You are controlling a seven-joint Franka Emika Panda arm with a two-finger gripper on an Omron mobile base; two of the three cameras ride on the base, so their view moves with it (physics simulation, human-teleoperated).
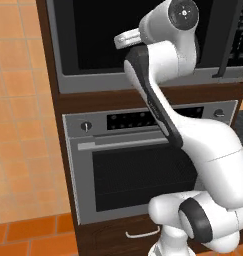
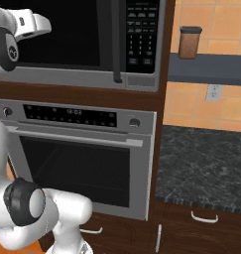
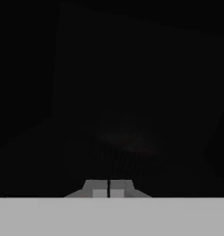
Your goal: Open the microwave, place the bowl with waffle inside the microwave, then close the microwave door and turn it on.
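Note:
The microwave (image 1: pixel 93 82) is built in above the oven, and its black glass door (image 2: pixel 67 34) sits flush in the grey frame. The dark vertical bar handle (image 2: pixel 115 44) runs down the door's right side, with the black keypad strip (image 2: pixel 141 34) just beyond it. My arm is raised with the hand (image 2: pixel 35 25) close in front of the left part of the glass. In the hand view my gripper (image 3: pixel 109 189) faces a dark surface; the two fingertips meet with nothing between them, so it is shut.
A silver oven (image 1: pixel 138 165) with knobs and a horizontal bar handle sits directly below. To the right lies a dark stone counter (image 2: pixel 206 163), and a brown canister (image 2: pixel 189 42) stands on a shelf above it. Brown drawers (image 2: pixel 112 230) run along the floor.

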